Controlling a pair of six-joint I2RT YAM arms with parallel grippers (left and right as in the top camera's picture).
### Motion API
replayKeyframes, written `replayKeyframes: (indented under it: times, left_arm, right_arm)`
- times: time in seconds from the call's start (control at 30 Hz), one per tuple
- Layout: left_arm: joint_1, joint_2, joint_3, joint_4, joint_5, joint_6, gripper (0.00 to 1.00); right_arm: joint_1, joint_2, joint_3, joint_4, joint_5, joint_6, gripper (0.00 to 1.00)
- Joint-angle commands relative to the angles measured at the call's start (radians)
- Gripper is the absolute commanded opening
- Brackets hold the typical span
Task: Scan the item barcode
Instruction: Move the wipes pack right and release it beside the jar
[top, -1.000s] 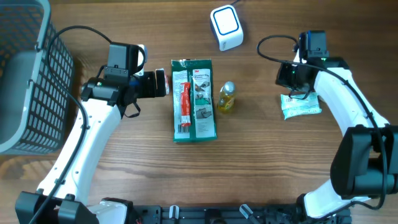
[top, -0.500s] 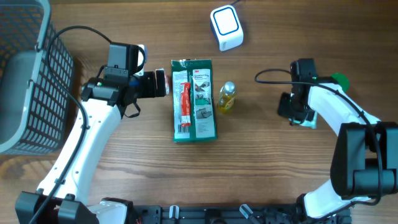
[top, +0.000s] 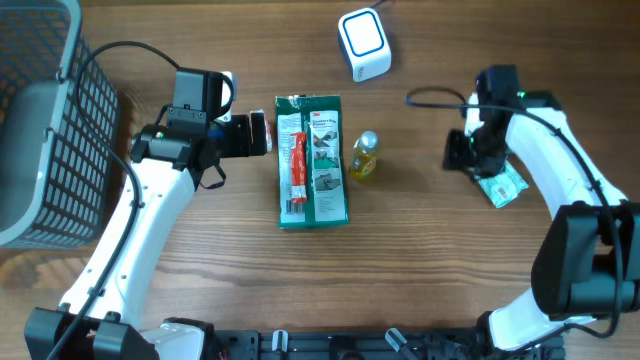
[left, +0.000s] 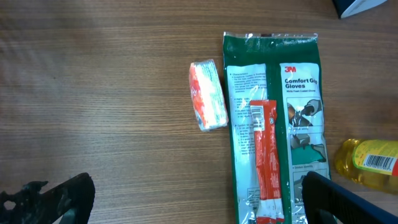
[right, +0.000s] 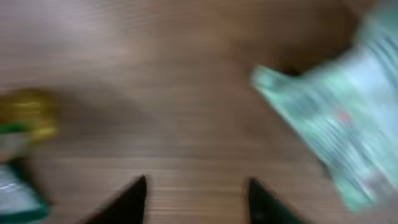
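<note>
The white barcode scanner (top: 364, 44) stands at the back of the table. A pale green packet (top: 503, 187) lies tilted on the wood at the right, blurred in the right wrist view (right: 339, 118). My right gripper (top: 460, 152) hovers just left of it, open (right: 198, 202), with only bare wood between its fingers. My left gripper (top: 258, 134) is wide open (left: 193, 205) at the left edge of the green glove pack (top: 313, 160). In the left wrist view a red stick pack (left: 264, 158) lies on the glove pack (left: 292, 118), and a small orange-and-white pack (left: 208, 95) lies beside it.
A small yellow bottle (top: 364, 157) stands right of the glove pack and shows in both wrist views (left: 367, 163) (right: 28, 118). A dark wire basket (top: 45, 120) fills the far left. A black cable (top: 430, 98) loops over the right arm.
The right gripper carried the pale green packet toward the front, opened and let it go, then drew back a little. The packet now lies tilted. The left arm has not moved.
</note>
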Motion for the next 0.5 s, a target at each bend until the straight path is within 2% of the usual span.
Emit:
replayKeyframes:
  times: [0.0,0.17,0.33,0.47]
  left_arm:
    - [0.002,-0.005,0.01,0.002,-0.01,0.004,1.0]
    - [0.002,-0.005,0.01,0.002,-0.01,0.004,1.0]
    - [0.002,-0.005,0.01,0.002,-0.01,0.004,1.0]
    - [0.002,-0.005,0.01,0.002,-0.01,0.004,1.0]
  right_arm:
    - [0.002,0.004,0.021,0.022,-0.177,-0.033,1.0]
    - [0.001,0.004,0.021,0.078,-0.17,-0.033,1.0]
    - [0.001,0.004,0.02,0.298,-0.17,-0.033,1.0]
    - [0.002,0.004,0.02,0.41,-0.169,-0.033,1.0]
